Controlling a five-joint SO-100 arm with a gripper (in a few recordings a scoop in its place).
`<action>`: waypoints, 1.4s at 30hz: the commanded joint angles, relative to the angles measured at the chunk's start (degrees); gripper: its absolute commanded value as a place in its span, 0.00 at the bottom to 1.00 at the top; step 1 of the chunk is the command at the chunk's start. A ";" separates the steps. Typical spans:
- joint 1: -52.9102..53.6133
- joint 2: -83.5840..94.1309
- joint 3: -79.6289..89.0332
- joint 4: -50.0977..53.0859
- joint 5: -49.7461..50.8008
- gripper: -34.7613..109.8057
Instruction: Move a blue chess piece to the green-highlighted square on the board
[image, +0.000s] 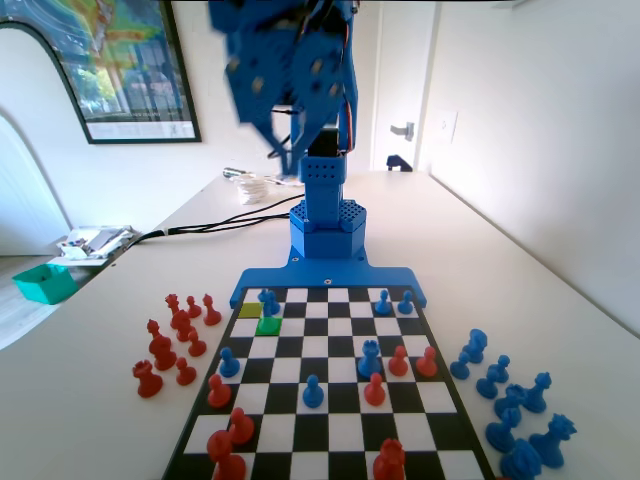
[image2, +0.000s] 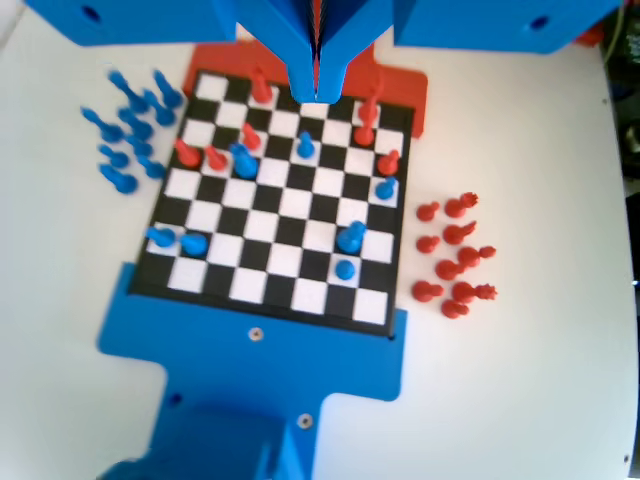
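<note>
The gripper (image: 283, 150) hangs high above the board (image: 330, 375), blurred in the fixed view, near the top of the blue arm. In the wrist view its two jaws meet at the top edge, with only a thin line between them, so the gripper (image2: 316, 88) is closed and holds nothing.

The fixed view shows the green-highlighted square (image: 268, 325) in the third row from the arm's base, near the left edge of the board, and the yellow-olive square (image: 250, 310) touches its far left corner. A blue chess piece (image: 268, 301) stands just behind the green square, on the second row from the arm.

The wrist view shows no coloured squares. There this blue chess piece (image2: 350, 237) stands near the right edge of the board, and a blue pawn (image2: 345, 269) is just beside it.

Red pieces (image: 172, 340) lie off the board on the table (image: 90, 400), left of the board in the fixed view.
</note>
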 joint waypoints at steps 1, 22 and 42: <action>-1.93 10.46 -2.29 2.90 1.49 0.25; -8.17 45.18 21.36 0.79 7.65 0.25; -7.91 56.07 24.79 -3.87 8.26 0.25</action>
